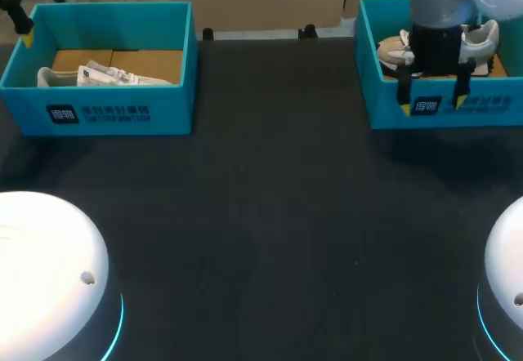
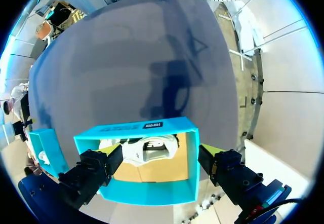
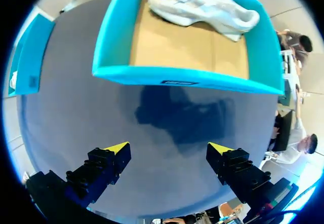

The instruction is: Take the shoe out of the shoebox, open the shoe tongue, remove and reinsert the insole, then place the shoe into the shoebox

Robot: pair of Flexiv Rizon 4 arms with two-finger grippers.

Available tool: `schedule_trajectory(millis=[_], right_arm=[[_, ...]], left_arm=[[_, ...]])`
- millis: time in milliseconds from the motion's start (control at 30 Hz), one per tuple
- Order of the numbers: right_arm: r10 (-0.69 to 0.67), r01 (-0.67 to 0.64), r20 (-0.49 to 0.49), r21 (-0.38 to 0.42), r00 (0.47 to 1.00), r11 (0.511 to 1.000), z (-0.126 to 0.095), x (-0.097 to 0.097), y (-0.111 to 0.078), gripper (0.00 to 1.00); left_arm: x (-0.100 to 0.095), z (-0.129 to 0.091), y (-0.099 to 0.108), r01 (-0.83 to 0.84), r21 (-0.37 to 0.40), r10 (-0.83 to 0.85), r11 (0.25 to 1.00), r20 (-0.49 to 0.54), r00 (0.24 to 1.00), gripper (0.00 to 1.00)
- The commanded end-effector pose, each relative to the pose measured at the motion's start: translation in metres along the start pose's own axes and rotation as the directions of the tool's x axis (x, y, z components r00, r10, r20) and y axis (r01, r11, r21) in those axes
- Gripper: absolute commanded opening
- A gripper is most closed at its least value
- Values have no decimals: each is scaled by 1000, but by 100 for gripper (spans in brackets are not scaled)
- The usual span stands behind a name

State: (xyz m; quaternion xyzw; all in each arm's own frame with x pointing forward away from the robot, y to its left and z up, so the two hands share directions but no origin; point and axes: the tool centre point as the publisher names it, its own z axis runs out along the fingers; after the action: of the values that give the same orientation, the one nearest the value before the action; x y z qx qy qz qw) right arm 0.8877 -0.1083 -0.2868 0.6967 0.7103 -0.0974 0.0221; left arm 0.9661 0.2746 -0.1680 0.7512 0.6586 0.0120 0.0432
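At desk's far-right corner, right shoebox (image 1: 384, 108) holds a white shoe (image 1: 396, 51); right gripper (image 1: 433, 102) hangs at its near wall, fingers apart, gripping nothing. Far-left corner: left shoebox (image 1: 122, 112) holds a second shoe (image 1: 98, 75); left gripper (image 2: 161, 152) above it, fingers apart.

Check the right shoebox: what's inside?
One white shoe lies in the right shoebox, on its cardboard floor by the far wall. In the head view my right arm covers the shoe's middle. Its insole isn't visible.

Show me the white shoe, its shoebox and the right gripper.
white shoe (image 3: 202, 8): right wrist view, on its upper.
shoebox (image 3: 142, 74): right wrist view, on the near wall.
right gripper (image 3: 168, 148): right wrist view, midway between the fingers.
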Motion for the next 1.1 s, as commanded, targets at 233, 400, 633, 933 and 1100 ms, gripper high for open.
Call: schedule_trajectory(millis=[233,400,633,933,1100], right_arm=[[34,-26,55,-127,998,992,-52,-57,-17,100],[62,-53,63,-135,996,989,-62,-77,15,100],[75,-69,56,-112,996,991,-57,-83,30,100],[101,-93,71,-115,992,989,-58,-92,41,100],[107,-90,112,-143,988,986,-60,-119,86,100]], left_arm=[[0,0,0,-1,0,1,1000,-3,1000,100],[0,0,0,-1,0,1,1000,-3,1000,100],[0,0,0,-1,0,1,1000,-3,1000,100],[0,0,0,-1,0,1,1000,-3,1000,100],[0,0,0,-1,0,1,1000,-3,1000,100]])
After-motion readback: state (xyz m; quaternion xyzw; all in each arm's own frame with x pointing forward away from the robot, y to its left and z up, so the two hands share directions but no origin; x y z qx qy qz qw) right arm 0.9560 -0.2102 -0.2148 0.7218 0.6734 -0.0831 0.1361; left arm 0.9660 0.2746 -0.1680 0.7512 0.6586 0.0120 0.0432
